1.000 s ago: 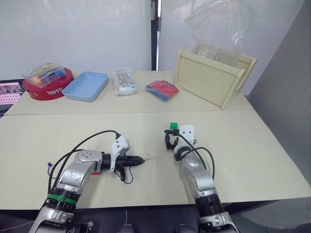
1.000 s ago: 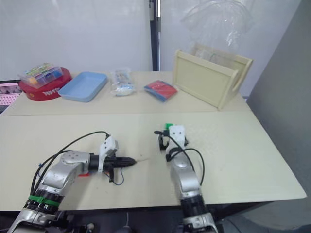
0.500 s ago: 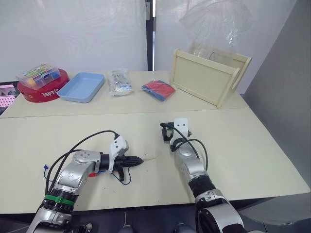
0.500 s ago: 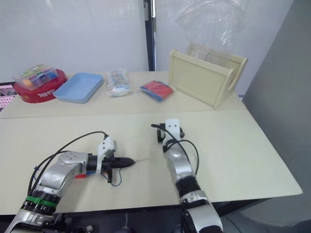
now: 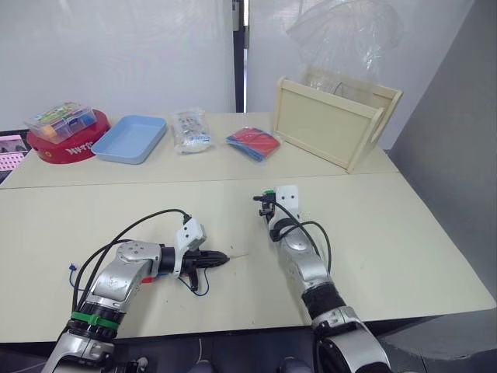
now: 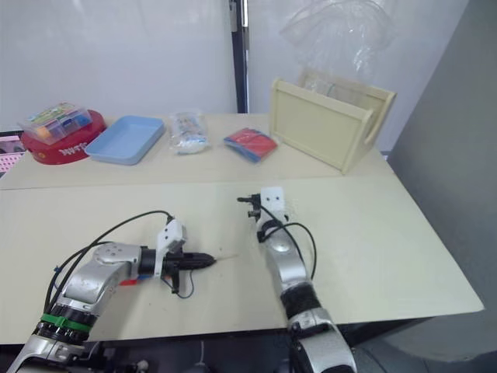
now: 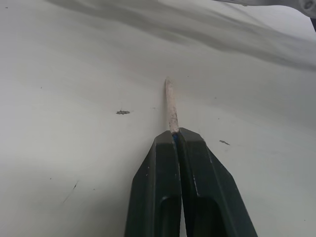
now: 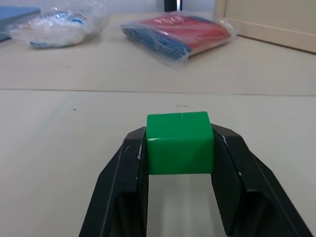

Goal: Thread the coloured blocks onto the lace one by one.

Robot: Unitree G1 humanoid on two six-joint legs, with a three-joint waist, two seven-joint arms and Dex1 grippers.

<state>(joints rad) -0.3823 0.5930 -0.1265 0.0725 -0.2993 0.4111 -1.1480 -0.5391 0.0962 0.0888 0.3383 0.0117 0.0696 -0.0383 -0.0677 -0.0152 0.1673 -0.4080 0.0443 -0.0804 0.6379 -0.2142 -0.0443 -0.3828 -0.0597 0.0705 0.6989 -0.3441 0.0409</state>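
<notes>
One glossy green cube point(image 8: 179, 142); stiff pale lace tip point(image 7: 170, 106) pinched

Green block point(image 8: 179, 142), black fingers point(image 8: 127, 182)

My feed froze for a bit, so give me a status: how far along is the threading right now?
A red and a blue block look threaded already. The left gripper is shut on the lace near its pale tip, which sticks out bare. The right gripper is shut on the green block, held apart from the tip. Left: bring block and tip together, then thread the other blocks.
</notes>
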